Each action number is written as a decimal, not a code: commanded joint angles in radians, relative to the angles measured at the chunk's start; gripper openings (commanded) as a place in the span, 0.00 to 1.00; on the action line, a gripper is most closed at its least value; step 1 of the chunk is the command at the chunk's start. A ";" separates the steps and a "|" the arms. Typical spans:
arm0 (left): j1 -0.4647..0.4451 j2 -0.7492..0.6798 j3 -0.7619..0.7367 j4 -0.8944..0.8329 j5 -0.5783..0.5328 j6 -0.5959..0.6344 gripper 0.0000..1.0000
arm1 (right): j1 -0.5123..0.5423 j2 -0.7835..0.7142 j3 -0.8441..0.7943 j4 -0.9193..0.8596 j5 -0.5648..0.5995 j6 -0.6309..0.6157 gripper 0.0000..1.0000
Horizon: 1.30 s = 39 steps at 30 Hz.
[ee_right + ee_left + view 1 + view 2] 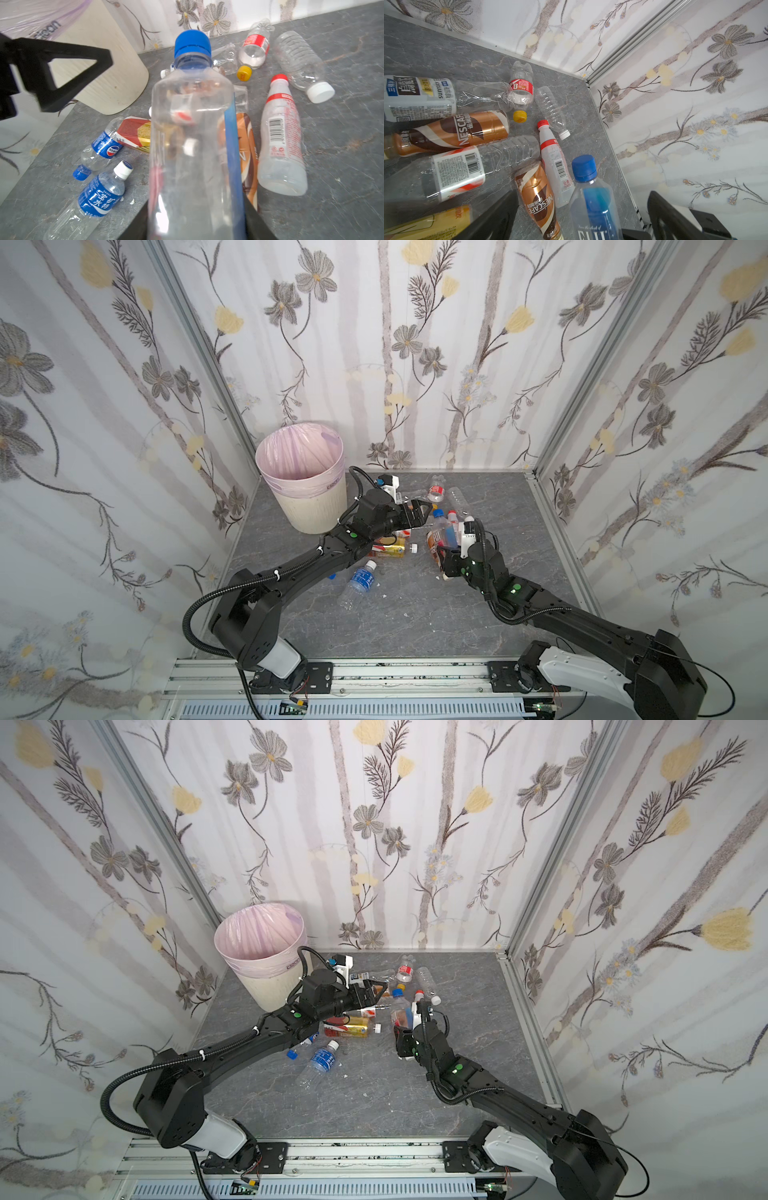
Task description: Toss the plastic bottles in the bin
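My right gripper (195, 226) is shut on a clear square plastic bottle with a blue cap (193, 135), held cap-up above the floor (442, 531) (401, 1013). My left gripper (420, 515) (376, 994) (583, 193) stands open just left of that bottle's cap, gripping nothing. Several more plastic bottles lie on the grey floor: a gold-brown one (452, 133), a white red-capped one (280, 141) and a blue-labelled one (359, 578). The cream bin (307, 506) (266, 990) with its pink bag stands at the back left.
Flowered walls close in the back and both sides, with metal rails in the corners. A red-labelled bottle with a yellow cap (521, 91) and a clear white-capped one (552, 112) lie near the back wall. A red-and-yellow bottle (388, 549) lies under my left arm.
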 commanded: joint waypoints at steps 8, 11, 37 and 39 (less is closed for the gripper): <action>0.011 0.047 0.052 0.010 0.068 -0.019 1.00 | 0.074 0.064 0.075 0.093 -0.011 -0.057 0.49; 0.012 0.050 0.049 0.010 0.059 -0.016 0.95 | 0.077 0.070 0.084 0.094 -0.014 -0.057 0.48; 0.011 0.048 0.029 0.012 -0.008 0.028 0.32 | 0.086 0.096 0.105 0.107 -0.015 -0.064 0.49; 0.012 0.045 0.029 0.013 -0.013 0.031 0.28 | 0.087 0.100 0.107 0.108 -0.016 -0.065 0.49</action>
